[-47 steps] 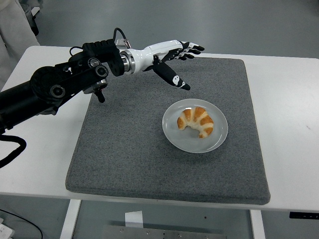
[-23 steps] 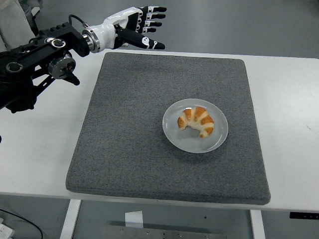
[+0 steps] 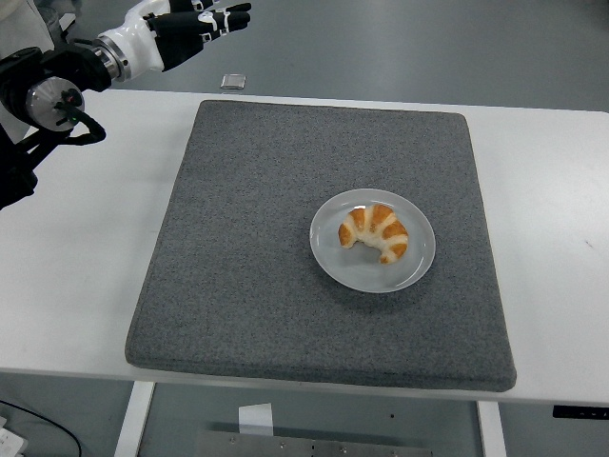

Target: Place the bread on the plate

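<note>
Grey mat (image 3: pixel 247 238): bread (image 3: pixel 374 232) on plate (image 3: pixel 419 271), left hand (image 3: pixel 186 21) spread, empty

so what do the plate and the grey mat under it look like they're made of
The round pale plate looks like glazed ceramic or glossy plastic: smooth, with soft glare near its rim; the picture can't settle which. The dark grey square mat looks like felt or a dense foam pad: matte, speckled, fuzzy-textured surface, with thick, soft, rounded edges.

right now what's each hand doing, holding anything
Left hand: open, fingers spread, holding nothing, up at the far left corner.
Right hand: not in view.
The croissant lies on the plate.
</note>
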You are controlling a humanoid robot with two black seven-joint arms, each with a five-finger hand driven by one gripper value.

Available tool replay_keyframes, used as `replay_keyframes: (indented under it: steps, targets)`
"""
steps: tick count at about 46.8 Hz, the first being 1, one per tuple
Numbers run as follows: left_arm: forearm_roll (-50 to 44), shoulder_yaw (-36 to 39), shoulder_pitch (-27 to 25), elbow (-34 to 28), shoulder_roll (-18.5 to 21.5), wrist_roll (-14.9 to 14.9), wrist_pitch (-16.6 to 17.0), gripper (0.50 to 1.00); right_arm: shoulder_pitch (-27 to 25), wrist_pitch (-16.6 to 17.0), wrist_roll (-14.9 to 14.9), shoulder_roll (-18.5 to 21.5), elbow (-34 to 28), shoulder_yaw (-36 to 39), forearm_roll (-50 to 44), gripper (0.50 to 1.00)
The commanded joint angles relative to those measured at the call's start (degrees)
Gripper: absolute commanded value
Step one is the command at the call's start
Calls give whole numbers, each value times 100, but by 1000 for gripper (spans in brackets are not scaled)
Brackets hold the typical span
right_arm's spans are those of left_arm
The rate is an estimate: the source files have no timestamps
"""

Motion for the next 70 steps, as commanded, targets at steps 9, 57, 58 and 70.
replay_keyframes:
  steps: [9,57,58,70]
  targets:
    - [-1102,-198,105,705,56,265,-617,1000,0,0,-1,0,0,0,0,932]
    - [-1420,-206,422,1092,-128,547,-766,1000,-9,18,-1,0,18,18,18,932]
    - [-1429,-206,422,1092,-146,547,-766,1000,-9,18,-1,0,18,18,18,932]
    - [-1420,-206,395,1092,-208,547,-766,1000,-9,9,-1,0,18,26,18,932]
